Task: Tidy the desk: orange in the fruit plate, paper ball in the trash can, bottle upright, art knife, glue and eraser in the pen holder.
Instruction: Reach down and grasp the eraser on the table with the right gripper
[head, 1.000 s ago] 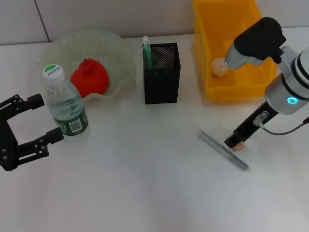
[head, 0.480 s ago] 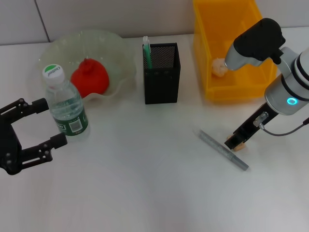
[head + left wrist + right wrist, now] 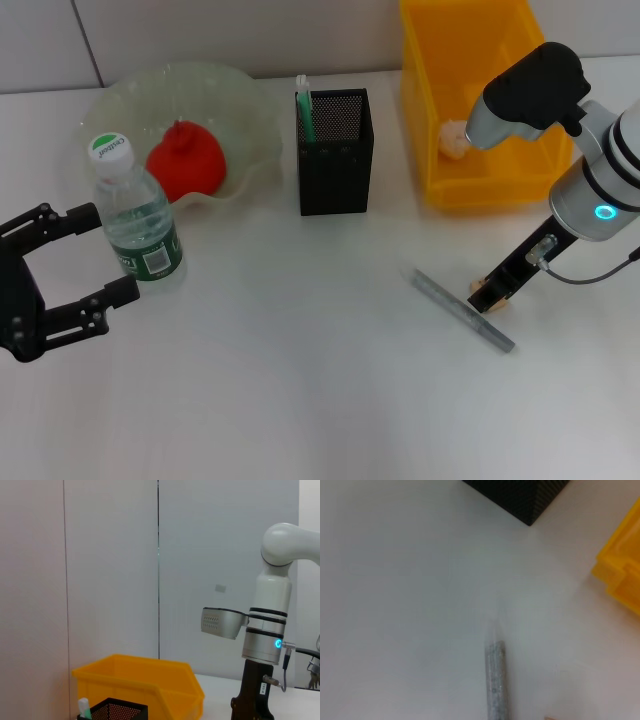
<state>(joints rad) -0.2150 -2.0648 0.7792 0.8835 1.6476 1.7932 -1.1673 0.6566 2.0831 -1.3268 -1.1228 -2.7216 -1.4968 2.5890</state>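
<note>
The bottle (image 3: pixel 137 217) stands upright at the left, its lower part at the mouth of my open left gripper (image 3: pixel 113 252). Behind it, the orange (image 3: pixel 186 160) lies in the fruit plate (image 3: pixel 243 95). In the middle is the pen holder (image 3: pixel 336 152), with a green-and-white glue stick (image 3: pixel 303 103) standing in it. The paper ball (image 3: pixel 455 138) rests inside the trash can (image 3: pixel 500 25). On the table at the right, the grey art knife (image 3: pixel 464 310) lies flat. My right gripper (image 3: pixel 489 295) is down on the tan eraser (image 3: pixel 495 306) beside the knife.
The right wrist view shows the art knife (image 3: pixel 495 677), a corner of the pen holder (image 3: pixel 520 495) and the trash can's edge (image 3: pixel 620 575). The left wrist view looks across at the trash can (image 3: pixel 145 680) and my right arm (image 3: pixel 265 625).
My left gripper has barely moved beside the bottle. The right gripper has barely shifted over the eraser.
</note>
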